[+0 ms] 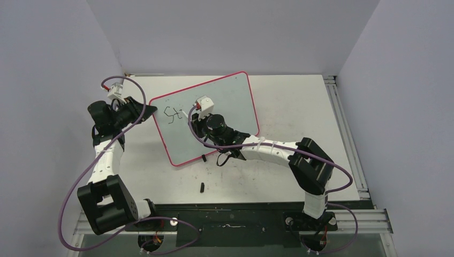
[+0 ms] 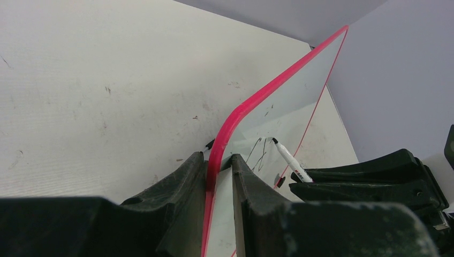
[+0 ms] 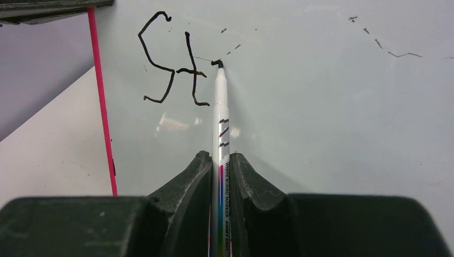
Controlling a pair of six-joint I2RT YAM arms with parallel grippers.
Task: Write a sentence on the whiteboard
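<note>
Whiteboard [image 1: 235,99] lies angled on the counter [image 1: 300,107], its left corner at the left hand [image 1: 143,111] and its writing area under the right hand [image 1: 198,111].

Sentence [image 3: 171,64]: only "St" is legible in black. It sits just left of the marker [image 3: 220,118] tip, which touches the board at a short fresh hook. The top view shows the same letters [image 1: 173,114], small and thin.

Hard to read:
- Faint dashes on the board's upper right are too slight to make out.
- The marker's barrel print is partly cut off by the fingers.
- A small black piece [image 1: 202,187] lies on the counter near the board, identity unclear.

Left hand [image 2: 219,166]: closed on the board's pink rim [image 2: 251,101], one finger on each face.

Right hand [image 3: 220,166]: closed on the marker barrel, tip pointing away.
</note>
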